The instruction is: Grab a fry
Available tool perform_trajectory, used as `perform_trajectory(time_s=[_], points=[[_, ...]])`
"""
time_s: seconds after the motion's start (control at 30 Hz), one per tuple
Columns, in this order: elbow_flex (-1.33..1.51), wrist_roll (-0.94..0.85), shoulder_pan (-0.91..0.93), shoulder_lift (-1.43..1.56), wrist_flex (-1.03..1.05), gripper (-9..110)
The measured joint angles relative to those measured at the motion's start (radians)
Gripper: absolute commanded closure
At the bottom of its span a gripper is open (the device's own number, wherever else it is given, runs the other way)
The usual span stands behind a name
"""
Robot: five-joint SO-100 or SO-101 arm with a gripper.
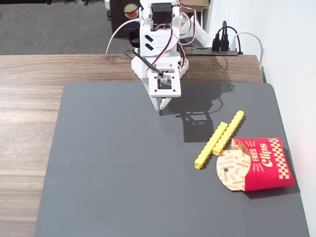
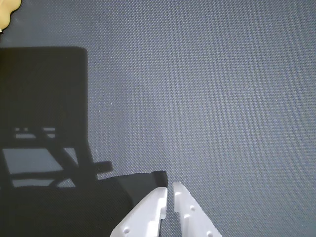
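Two yellow fries lie side by side on the dark grey mat (image 1: pixel 123 173), right of centre in the fixed view: one fry (image 1: pixel 211 145) lower left, the other fry (image 1: pixel 228 132) upper right, its end touching the red "Fries Clips" carton (image 1: pixel 256 164). My white gripper (image 1: pixel 163 105) hangs at the mat's far edge, well to the left of the fries and apart from them. In the wrist view the gripper (image 2: pixel 170 186) shows at the bottom edge, jaws nearly together with nothing between them, above bare mat. A yellowish bit (image 2: pixel 8 11) shows at the top left corner.
The mat lies on a wooden table (image 1: pixel 29 98). A white wall (image 1: pixel 291 59) runs along the right side. A black power strip (image 1: pixel 217 48) with cables lies to the right of the arm base. The arm's shadow (image 1: pixel 197 111) falls on the mat.
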Motion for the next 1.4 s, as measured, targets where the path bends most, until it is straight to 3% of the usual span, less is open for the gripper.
perform_trajectory(time_s=[0.83,1.1,1.4], points=[[-0.038,0.049,-0.06,-0.109,-0.012,101],[-0.212,0.267,-0.155,-0.331,-0.006,101],[-0.457,0.618,-0.391,-0.653,-0.023,101]])
